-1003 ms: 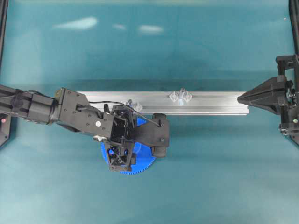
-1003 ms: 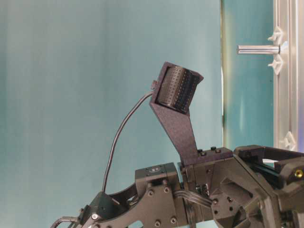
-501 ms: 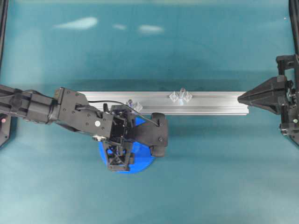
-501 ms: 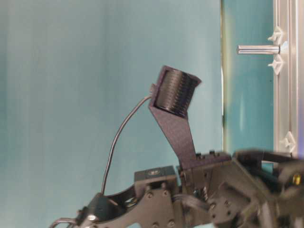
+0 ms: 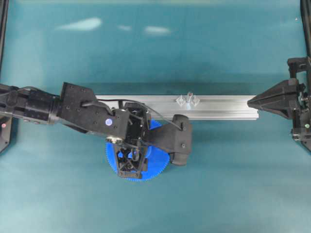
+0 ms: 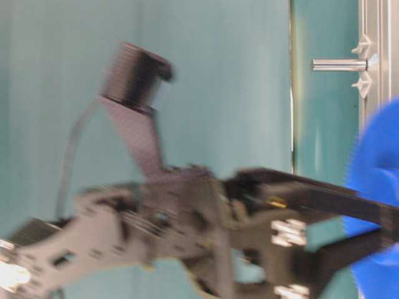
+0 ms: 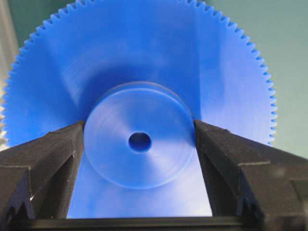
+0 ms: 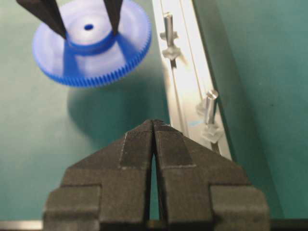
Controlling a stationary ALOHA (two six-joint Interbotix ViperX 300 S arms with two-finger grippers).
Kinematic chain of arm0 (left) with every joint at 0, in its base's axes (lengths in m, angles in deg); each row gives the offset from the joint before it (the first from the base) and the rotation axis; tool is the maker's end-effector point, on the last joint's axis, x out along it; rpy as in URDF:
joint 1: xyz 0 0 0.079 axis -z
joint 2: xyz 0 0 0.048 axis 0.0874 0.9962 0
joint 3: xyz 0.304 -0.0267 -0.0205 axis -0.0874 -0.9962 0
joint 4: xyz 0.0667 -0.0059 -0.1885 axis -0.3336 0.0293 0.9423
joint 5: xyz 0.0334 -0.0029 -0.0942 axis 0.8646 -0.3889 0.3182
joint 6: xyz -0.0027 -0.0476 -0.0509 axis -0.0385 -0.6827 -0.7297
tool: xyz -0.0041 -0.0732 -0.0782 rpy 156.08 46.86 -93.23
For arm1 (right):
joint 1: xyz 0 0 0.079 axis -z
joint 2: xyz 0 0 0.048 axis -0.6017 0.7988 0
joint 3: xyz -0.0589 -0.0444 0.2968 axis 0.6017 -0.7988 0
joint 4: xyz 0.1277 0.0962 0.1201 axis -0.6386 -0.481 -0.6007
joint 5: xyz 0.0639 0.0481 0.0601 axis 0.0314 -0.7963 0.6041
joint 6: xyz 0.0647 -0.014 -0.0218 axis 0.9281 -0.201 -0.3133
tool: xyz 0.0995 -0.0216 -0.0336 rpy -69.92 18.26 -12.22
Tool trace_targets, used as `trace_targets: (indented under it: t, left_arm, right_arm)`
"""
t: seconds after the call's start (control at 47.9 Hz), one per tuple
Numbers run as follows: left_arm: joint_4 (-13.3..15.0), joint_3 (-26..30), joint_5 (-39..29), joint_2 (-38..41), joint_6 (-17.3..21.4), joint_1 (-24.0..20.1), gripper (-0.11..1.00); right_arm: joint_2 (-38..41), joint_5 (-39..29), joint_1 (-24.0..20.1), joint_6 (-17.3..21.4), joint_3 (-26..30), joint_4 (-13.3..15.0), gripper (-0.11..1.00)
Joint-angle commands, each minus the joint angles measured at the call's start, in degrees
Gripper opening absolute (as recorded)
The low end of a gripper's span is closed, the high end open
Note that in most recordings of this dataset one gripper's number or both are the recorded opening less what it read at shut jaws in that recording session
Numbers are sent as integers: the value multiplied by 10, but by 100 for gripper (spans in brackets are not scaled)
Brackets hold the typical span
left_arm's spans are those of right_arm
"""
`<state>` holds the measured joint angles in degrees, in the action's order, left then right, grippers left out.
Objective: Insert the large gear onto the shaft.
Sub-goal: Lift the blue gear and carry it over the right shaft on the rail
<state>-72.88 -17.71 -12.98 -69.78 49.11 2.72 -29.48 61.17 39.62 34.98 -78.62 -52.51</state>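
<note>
Step in hand looks like carry-to-shaft: left gripper (image 7: 139, 144) clamped on the raised round hub of the large gear (image 7: 144, 86), gear lifted off the table, shadow beneath it in the right wrist view; right gripper (image 8: 154, 126) parked, jaws together, holding nothing; next move needs the small centre hole lined up over the shaft (image 8: 210, 107) on the grooved aluminium rail (image 5: 218, 108); gear is matte blue plastic, fine-toothed; shaft thin, silver metal, upright.

No readable text, label, brand, number or sign shows in any view: the large gear (image 7: 139, 96), the aluminium rail (image 5: 218, 107) and the tabletop (image 5: 155, 48) carry no lettering.
</note>
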Motion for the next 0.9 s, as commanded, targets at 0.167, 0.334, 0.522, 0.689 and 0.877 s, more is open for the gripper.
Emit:
trace_targets:
  t: [0.167,0.334,0.522,0.689,0.877]
  left_arm:
    - [-3,68,-42,-36,35,-25,76]
    - [-3,91,-53,-46,64,-41,76]
    - [-3,98,-53,-49,75,-58,76]
    - [-3,99,-48,-48,94,-72,76]
    - [-3,112,-40,-46,120,-90,76]
  right_arm:
    - [-1,4,1,7,4,-1,4]
    - [-4,3,1,7,4,-1,4]
    - [-7,4,1,7,4,-1,4]
    - [-7,4,1,7,4,-1,4]
    - [-7,4,1,7,4,-1,4]
